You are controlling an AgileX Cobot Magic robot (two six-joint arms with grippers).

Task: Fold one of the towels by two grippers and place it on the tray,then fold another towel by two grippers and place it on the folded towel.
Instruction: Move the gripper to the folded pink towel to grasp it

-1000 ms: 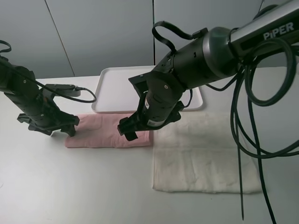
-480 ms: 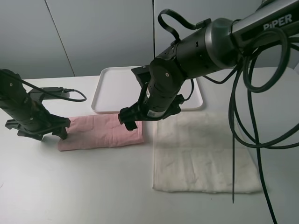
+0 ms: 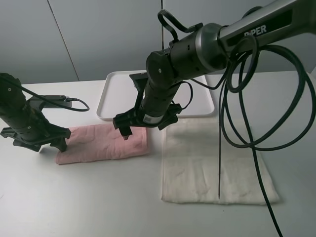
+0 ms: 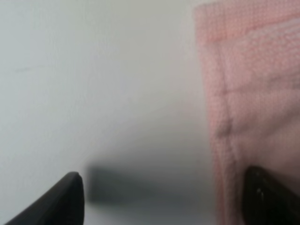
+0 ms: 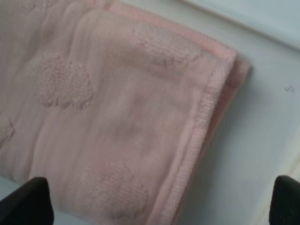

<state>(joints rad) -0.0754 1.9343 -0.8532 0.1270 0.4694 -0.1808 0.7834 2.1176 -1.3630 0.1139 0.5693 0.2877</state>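
The pink towel was found folded into a long strip on the bench, just in front of the white tray. The white towel was spread flat to the right of it, and a narrow strip of bare bench was left between the two cloths.

The left claw was lowered at the left end of the pink towel. In the left wrist view this claw was seen spread wide. One fingertip was placed over the end of the pink towel and the other over bare bench. Nothing was gripped between them. Whether the tips were touching the surface could not be told.

The right claw was held over the right end of the pink towel. In the right wrist view it was likewise seen opened wide and nothing was held in it. The doubled corner of the pink towel was laid out beneath it, with its layered edges visible at the fold.
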